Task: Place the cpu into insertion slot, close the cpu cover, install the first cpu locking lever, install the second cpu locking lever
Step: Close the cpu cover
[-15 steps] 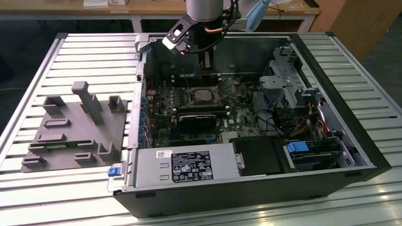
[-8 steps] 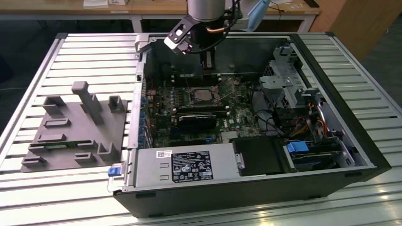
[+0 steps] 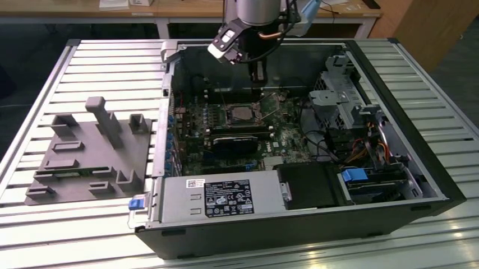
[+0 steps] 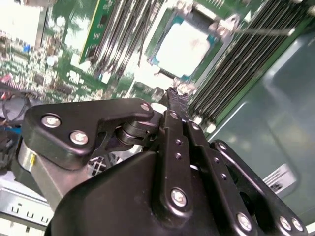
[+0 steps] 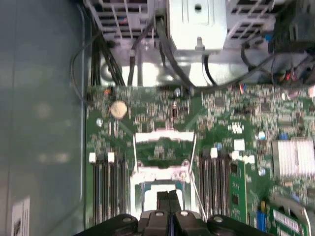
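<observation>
Hovering pinched together, the jaws hang near the cpu (image 4: 189, 42).

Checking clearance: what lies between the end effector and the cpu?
In the second wrist view, only the insertion slot's rim and green board separate end effector from cpu.

The exterior view looks down from well off, on the power supply (image 3: 224, 196) side of the motherboard (image 3: 239, 129), taking in the whole open computer case (image 3: 419, 168) on the slatted table (image 3: 90, 61). Both wrist views ride close above the motherboard, the first facing almost straight down past the gripper (image 5: 170, 199), the second slanting along the gripper's black body. All three share the board around the insertion slot (image 3: 241, 115).
</observation>
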